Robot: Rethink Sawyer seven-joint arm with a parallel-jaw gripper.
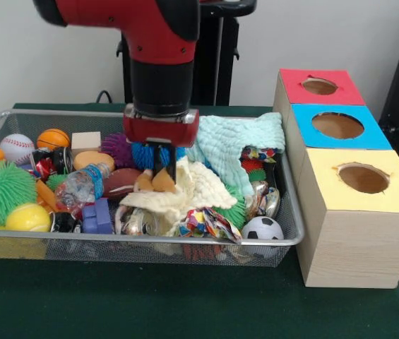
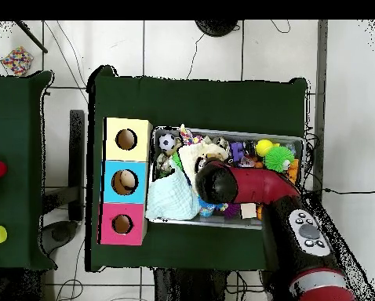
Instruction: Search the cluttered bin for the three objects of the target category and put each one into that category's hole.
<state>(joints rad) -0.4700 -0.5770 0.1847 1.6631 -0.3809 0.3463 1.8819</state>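
Reaching down into the cluttered bin (image 1: 1, 244), wide across the green counter (image 1: 185, 304) toward the edge away from the boxes, with the gripper (image 1: 161, 168) low over the cream cloth (image 1: 185, 194) mid-bin. Looks closed on a brown monkey plush (image 1: 153, 182), though partly hidden. Best lifted straight up clear of the cloth, then carried to the red-surround hole (image 1: 319, 86) at the counter's far corner.

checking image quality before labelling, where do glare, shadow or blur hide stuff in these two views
Front view: soft all over; shiny wrappers in the cluttered bin glint; the gripper shades the clutter under it, so its jaws' state is unclear. Overhead view: the arm hides the gripper and the bin's middle; two of the three holes look dark inside, the red-surround hole included.
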